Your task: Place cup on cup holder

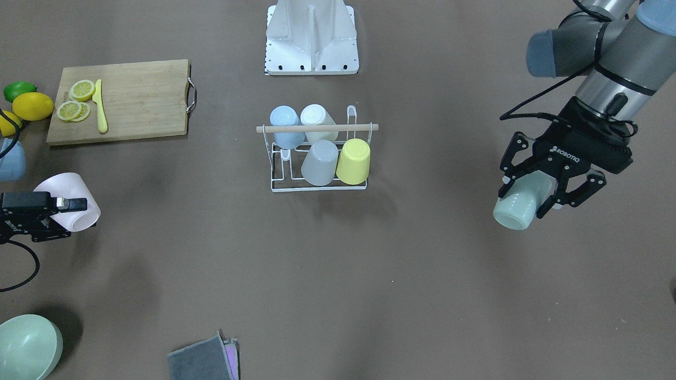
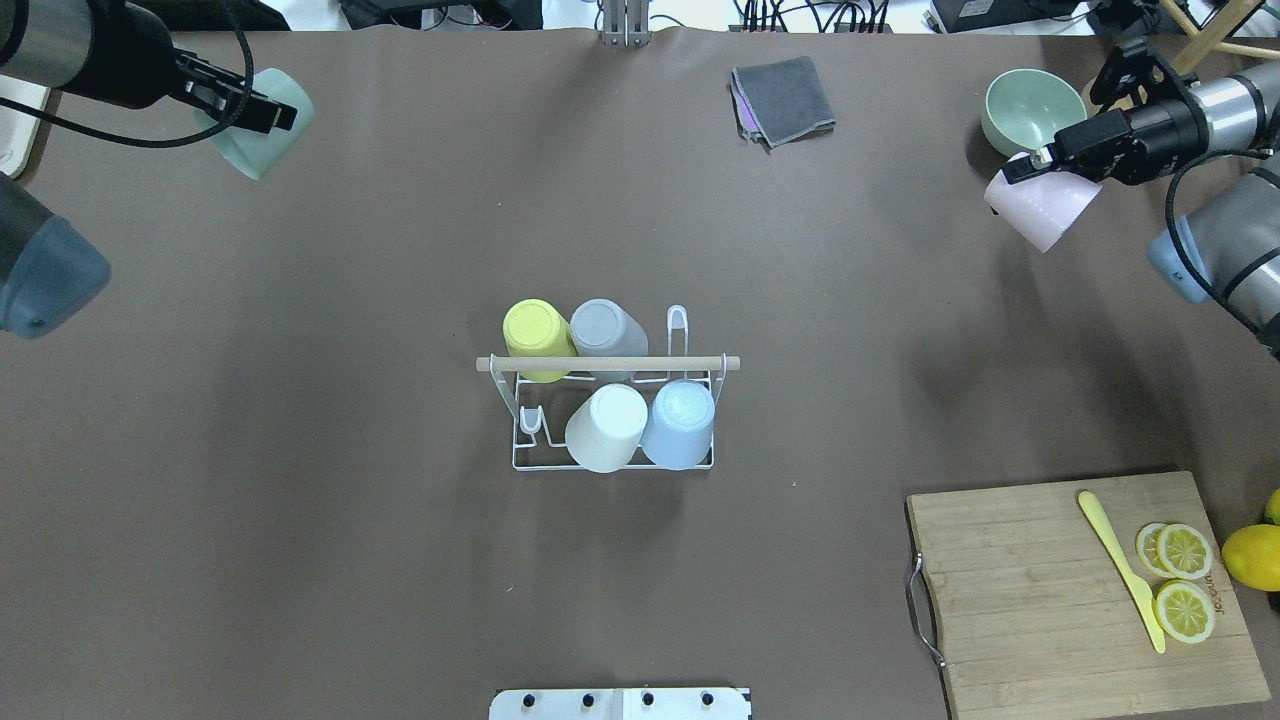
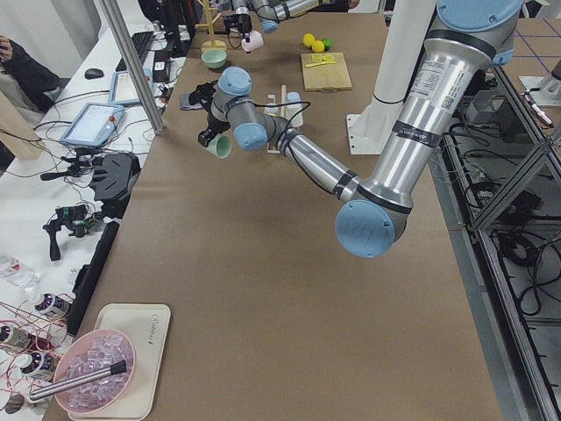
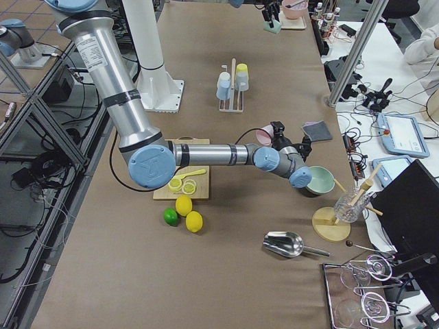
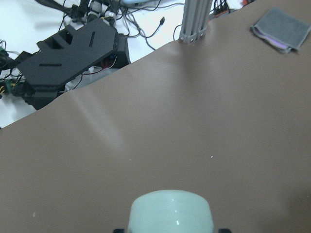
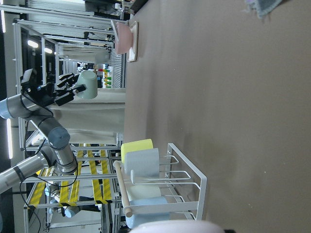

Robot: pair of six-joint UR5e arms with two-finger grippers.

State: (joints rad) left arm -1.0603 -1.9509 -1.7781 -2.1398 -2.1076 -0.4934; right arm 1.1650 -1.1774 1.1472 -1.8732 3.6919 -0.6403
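On the operators' side of the table, farthest from me, both arms have a cup in hand. The left gripper (image 1: 528,198) has its fingers closed partway around the sides of a mint-green cup (image 1: 513,214), which is tilted and looks to be off the table. On the other side the right gripper (image 1: 66,216) is clamped the same way on a pale pink cup (image 1: 71,190) lying on its side in the grasp. Each is well apart from the rack.

Further in, mid-table, stands the cup holder (image 2: 690,363) with four cups already upside down on its prongs: yellow (image 2: 538,335), grey (image 2: 603,330), white (image 2: 606,425) and blue (image 2: 680,420). Two prongs look free, one beside the grey cup (image 2: 677,325) and one beside the white (image 2: 530,420).

So I'd call it mostly done. What's left is to bring the two held cups in and turn each mouth-down over an empty prong.
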